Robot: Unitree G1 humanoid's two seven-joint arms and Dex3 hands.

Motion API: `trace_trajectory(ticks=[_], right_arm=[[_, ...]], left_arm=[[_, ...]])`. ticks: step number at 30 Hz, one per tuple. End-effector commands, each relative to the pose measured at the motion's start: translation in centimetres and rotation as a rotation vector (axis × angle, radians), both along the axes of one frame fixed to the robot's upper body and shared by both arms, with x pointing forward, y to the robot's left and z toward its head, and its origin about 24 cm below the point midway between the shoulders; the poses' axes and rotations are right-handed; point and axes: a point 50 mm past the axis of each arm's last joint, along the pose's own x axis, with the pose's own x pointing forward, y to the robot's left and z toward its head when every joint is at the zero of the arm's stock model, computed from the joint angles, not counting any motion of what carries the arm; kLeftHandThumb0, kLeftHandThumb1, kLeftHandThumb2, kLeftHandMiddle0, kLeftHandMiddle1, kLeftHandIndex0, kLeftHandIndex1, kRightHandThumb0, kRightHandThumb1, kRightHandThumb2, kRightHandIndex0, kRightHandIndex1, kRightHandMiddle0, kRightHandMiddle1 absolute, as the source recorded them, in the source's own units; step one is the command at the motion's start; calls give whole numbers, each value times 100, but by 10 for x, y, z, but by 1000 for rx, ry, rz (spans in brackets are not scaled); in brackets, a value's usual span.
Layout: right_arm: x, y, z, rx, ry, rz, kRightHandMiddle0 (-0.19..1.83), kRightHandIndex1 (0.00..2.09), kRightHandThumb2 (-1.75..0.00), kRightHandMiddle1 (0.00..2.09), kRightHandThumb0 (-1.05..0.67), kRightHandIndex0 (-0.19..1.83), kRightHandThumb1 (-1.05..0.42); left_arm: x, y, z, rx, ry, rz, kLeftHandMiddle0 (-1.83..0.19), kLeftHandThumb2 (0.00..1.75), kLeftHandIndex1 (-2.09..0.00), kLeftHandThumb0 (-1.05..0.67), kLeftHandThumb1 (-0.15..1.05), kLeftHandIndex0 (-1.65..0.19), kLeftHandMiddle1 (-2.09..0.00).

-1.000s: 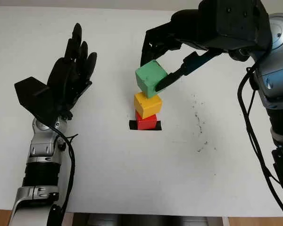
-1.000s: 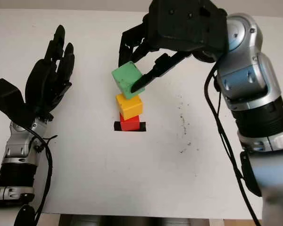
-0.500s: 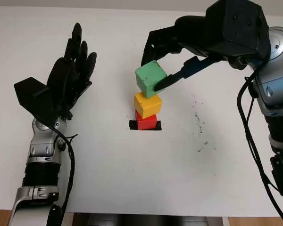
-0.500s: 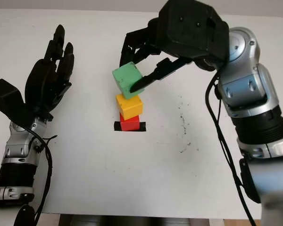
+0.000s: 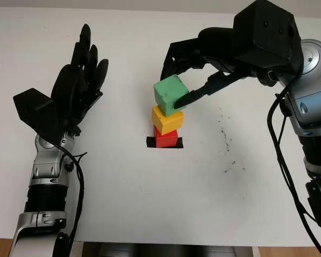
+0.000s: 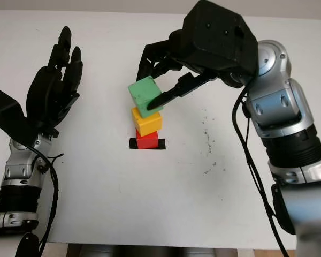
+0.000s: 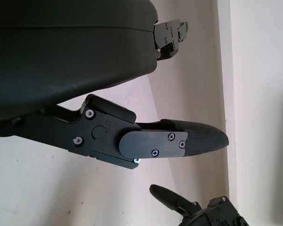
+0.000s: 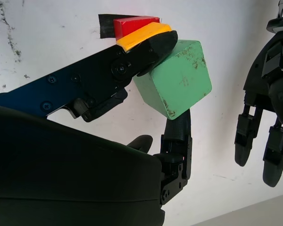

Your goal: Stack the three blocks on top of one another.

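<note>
The green block [image 5: 169, 94] was held tilted above the yellow block [image 5: 167, 119], which stood on the red block [image 5: 166, 137]; the red block rested on a strip of black tape [image 5: 150, 142] near the middle of the white tabletop [image 5: 150, 203]. The right hand [image 5: 177, 80] reached in from the right and gripped the green block, one of its fingers [image 8: 151, 49] pressed on the near right face and the others behind the block's far side. The left hand [image 5: 77, 88] was raised, open and holding nothing, well apart to the left of the stack. Dark specks [image 5: 224, 134] marked the tabletop right of the stack. Bare surface lay in front of the stack toward the near edge.
</note>
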Motion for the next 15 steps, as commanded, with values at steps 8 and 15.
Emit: trace_trajectory(ticks=[8,15], right_arm=[[-3,7,-6,4,31,29,27,58,-6,167,-45,10,-98],[0,7,-13,1,18,26,30,54,-5,163,-47,16,-96]], left_arm=[[-3,5,-3,9,4,-6,19,44,0,-78,105,19,0],[-5,5,-3,15,4,8,19,43,0,-79,105,19,-1]])
